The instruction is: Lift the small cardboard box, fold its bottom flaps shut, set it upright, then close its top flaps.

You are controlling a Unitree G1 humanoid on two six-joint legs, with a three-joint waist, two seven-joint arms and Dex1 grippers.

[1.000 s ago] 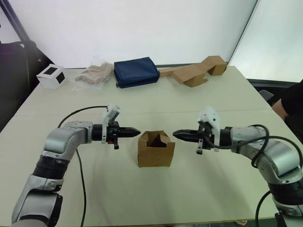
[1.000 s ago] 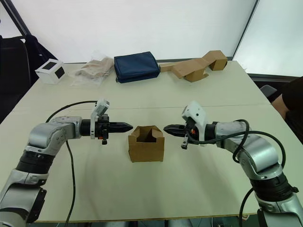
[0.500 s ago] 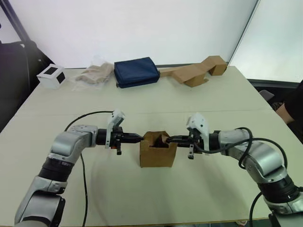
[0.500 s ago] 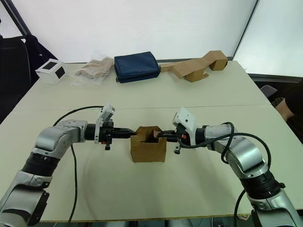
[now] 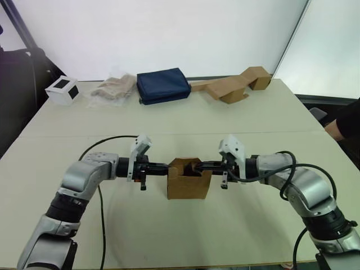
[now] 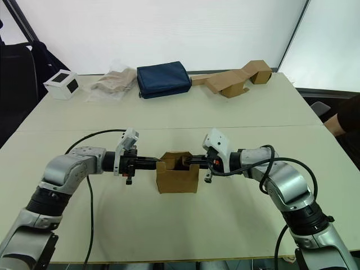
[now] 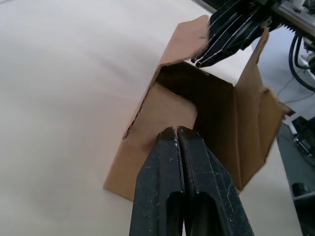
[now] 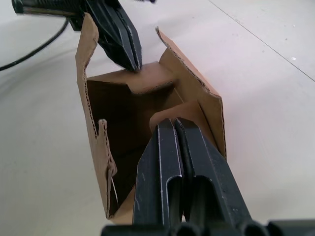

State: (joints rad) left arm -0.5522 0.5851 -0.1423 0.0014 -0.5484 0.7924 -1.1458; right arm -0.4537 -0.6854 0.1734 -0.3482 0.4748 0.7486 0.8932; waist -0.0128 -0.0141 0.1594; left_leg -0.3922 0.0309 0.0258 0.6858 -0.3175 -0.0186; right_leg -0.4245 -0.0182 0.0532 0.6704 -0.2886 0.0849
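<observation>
While the table (image 5: 169,236) is carrying everything here, the small cardboard box (image 5: 188,185) is sitting near its middle, open end up, its short flaps standing loose. Along the far edge a long folded cardboard piece (image 5: 230,87), a navy pouch (image 5: 162,85), a crumpled plastic bag (image 5: 112,88) and a white cube (image 5: 62,90) are lying well apart from the work.

Both arms are reaching in level from opposite sides. The left gripper (image 7: 178,135) is pressing its fingers together into one blunt point, and that point is touching the side flap on its side of the box. The right gripper (image 8: 172,125) is doing the same from the other side — fingers pressed tight, nothing pinched, tip resting on the flap nearest it.

Judging by this, the step in hand is pushing the two side flaps inward. To do it well, both tips should be pushing evenly and together, so the light box is not sliding or tipping toward one arm. Keeping the tips high on the flaps, near their free edges, should be bending them at the crease rather than denting the wall — the corrugated card will probably be springing back once released.
</observation>
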